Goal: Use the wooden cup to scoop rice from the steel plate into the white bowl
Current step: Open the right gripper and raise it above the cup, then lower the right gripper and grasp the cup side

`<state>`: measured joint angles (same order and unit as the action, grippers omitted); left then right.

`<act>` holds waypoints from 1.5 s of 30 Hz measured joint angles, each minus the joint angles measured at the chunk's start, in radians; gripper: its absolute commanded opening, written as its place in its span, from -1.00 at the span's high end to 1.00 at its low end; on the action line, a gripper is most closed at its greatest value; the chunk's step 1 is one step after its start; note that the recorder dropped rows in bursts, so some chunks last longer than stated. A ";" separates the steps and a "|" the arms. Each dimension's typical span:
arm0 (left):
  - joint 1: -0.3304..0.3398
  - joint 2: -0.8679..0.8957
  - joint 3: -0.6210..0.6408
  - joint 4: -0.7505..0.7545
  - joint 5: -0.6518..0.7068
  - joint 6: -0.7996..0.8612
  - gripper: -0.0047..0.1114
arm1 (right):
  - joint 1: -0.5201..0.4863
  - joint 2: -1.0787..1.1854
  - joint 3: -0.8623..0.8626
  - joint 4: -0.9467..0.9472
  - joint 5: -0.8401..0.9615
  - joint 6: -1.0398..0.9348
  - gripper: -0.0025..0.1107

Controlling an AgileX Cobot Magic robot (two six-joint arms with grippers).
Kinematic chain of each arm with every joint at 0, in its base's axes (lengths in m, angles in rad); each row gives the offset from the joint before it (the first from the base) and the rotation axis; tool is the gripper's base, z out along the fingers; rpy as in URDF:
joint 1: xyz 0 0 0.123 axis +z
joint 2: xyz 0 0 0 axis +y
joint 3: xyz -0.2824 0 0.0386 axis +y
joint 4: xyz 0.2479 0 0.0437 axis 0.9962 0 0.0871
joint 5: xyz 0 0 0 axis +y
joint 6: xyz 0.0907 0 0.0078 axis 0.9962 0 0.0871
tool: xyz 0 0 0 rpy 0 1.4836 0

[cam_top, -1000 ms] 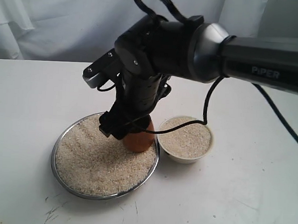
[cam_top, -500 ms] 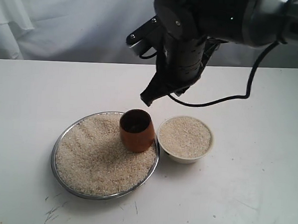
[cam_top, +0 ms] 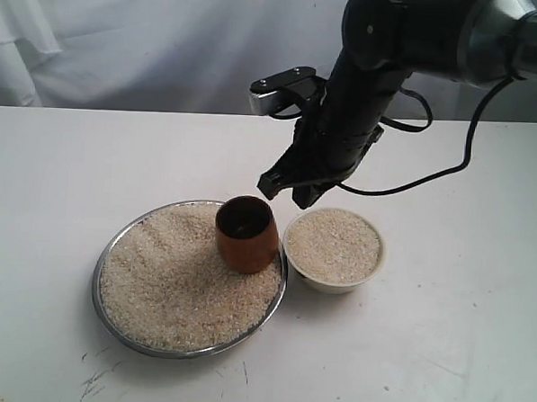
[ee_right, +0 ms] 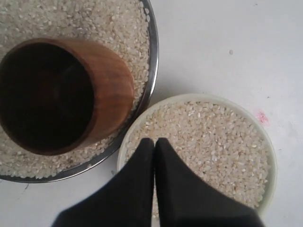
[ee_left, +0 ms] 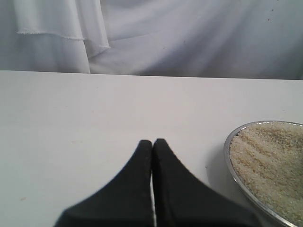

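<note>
The steel plate (cam_top: 109, 257) holds a wide bed of rice (cam_top: 174, 282). The wooden cup (cam_top: 246, 233) stands upright in the rice at the plate's right side, free of any gripper, its inside dark. Just right of it sits the white bowl (cam_top: 379, 259), filled with rice. My right gripper (cam_top: 287, 191) hangs shut and empty above the gap between cup and bowl. The right wrist view shows the cup (ee_right: 66, 94), the bowl (ee_right: 270, 156) and the shut right gripper (ee_right: 155, 141). My left gripper (ee_left: 152, 142) is shut over bare table beside the plate's rim (ee_left: 227, 146).
The white table (cam_top: 63, 172) spreads around the vessels, with a few dark scuffs near its front edge. A white cloth (cam_top: 124, 40) hangs behind. A black cable (cam_top: 432, 178) loops from the right arm above the bowl.
The right gripper let go of the cup, which now stands alone in the rice. The arm swung right, and hangs above the gap between cup and bowl.
</note>
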<state>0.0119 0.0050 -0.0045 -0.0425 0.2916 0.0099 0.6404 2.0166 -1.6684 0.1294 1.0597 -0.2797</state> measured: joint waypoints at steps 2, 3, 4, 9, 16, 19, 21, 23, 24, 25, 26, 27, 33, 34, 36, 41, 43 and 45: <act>0.000 0.000 0.000 0.000 0.000 0.000 0.92 | 0.000 0.002 0.000 0.000 -0.007 0.010 0.96; 0.000 0.000 0.000 0.000 0.000 0.000 0.92 | 0.000 0.002 0.000 0.005 -0.012 0.015 0.96; 0.000 0.000 0.000 0.000 0.000 0.000 0.92 | 0.000 0.002 0.000 0.009 -0.014 0.018 0.96; 0.000 0.000 0.000 0.000 0.000 0.000 0.92 | 0.000 0.002 0.000 0.027 -0.009 0.020 0.96; 0.000 0.000 0.000 0.000 0.000 0.000 0.92 | 0.003 0.008 0.000 0.044 0.007 0.020 0.96; 0.000 0.000 0.000 0.000 0.000 0.000 0.92 | 0.017 0.021 0.000 0.048 0.014 0.020 0.96; 0.000 0.000 0.000 0.000 0.000 0.000 0.92 | 0.030 0.033 0.000 0.050 0.014 0.020 0.96; 0.000 0.000 0.000 0.000 0.000 0.000 0.92 | 0.042 0.043 0.000 0.053 0.014 0.020 0.96; 0.000 0.000 0.000 0.000 0.000 0.000 0.92 | 0.049 0.044 0.000 0.053 0.014 0.020 0.96; 0.000 0.000 0.000 0.000 0.000 0.000 0.92 | 0.055 0.046 0.000 0.053 0.014 0.020 0.96; 0.000 0.000 0.000 0.000 0.000 0.000 0.92 | 0.057 0.046 0.000 0.055 0.014 0.018 0.96; 0.000 0.000 0.000 0.000 0.000 0.000 0.92 | 0.065 0.046 0.000 0.055 0.014 0.018 0.96; 0.000 0.000 0.000 0.000 0.000 0.000 0.92 | 0.086 0.046 0.000 0.057 0.002 0.018 0.96; 0.000 0.000 0.000 0.000 0.000 0.000 0.92 | 0.089 0.046 0.000 0.059 0.000 0.017 0.96; 0.000 0.000 0.000 0.000 0.000 0.000 0.92 | 0.098 0.046 0.000 0.059 -0.004 0.014 0.96; 0.000 0.000 0.000 0.000 0.000 0.000 0.92 | 0.127 0.046 0.000 0.061 -0.028 0.012 0.96; 0.000 0.000 0.000 0.000 0.000 0.000 0.92 | 0.141 0.046 0.000 0.061 -0.042 0.010 0.96; 0.000 0.000 0.000 0.000 0.000 0.000 0.92 | 0.156 0.046 0.000 0.061 -0.061 0.006 0.96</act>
<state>0.0119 0.0050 -0.0045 -0.0425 0.2916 0.0099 0.7962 2.0629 -1.6684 0.1903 0.9990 -0.2736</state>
